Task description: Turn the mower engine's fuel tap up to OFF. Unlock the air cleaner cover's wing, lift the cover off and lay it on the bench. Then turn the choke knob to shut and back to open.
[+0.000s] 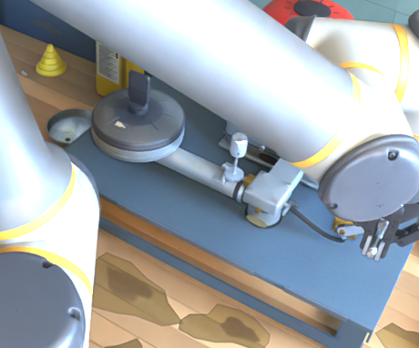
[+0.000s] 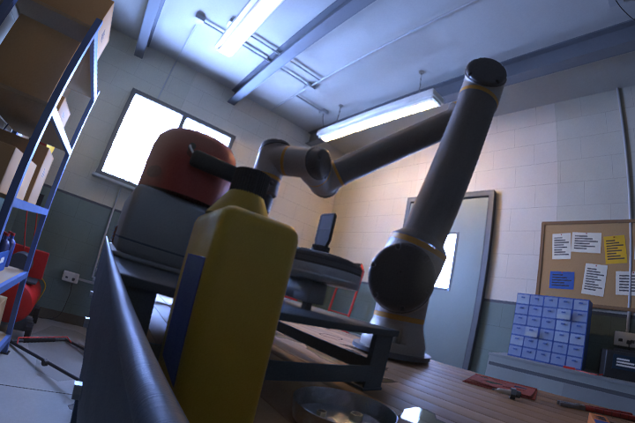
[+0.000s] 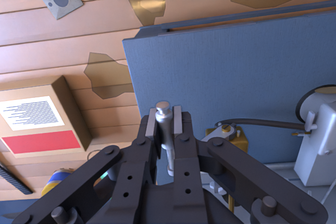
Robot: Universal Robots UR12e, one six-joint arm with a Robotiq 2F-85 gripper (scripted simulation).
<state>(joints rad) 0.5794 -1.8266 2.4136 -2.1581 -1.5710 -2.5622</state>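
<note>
My gripper (image 3: 164, 119) is closed on the silver lever of the fuel tap (image 3: 165, 132), at the right end of the blue engine plate; in the side camera the same gripper (image 1: 375, 248) sits beside the tap's brass body (image 1: 344, 226). A dark hose (image 1: 314, 226) runs from the tap to the grey carburettor block (image 1: 271, 186). The choke knob (image 1: 238, 145) stands upright on its stem beside the intake tube. The round grey air cleaner cover (image 1: 137, 119) sits on its housing at the left end. Its dark wing (image 1: 138, 93) stands upright on top.
Behind the plate stand a yellow oil bottle (image 1: 109, 68) and a yellow cone (image 1: 50, 61). A metal dish (image 1: 68, 125) lies left of the cover. The arm's thick links cross over the plate. A cardboard box (image 3: 36, 119) lies on the wooden bench past the plate's edge.
</note>
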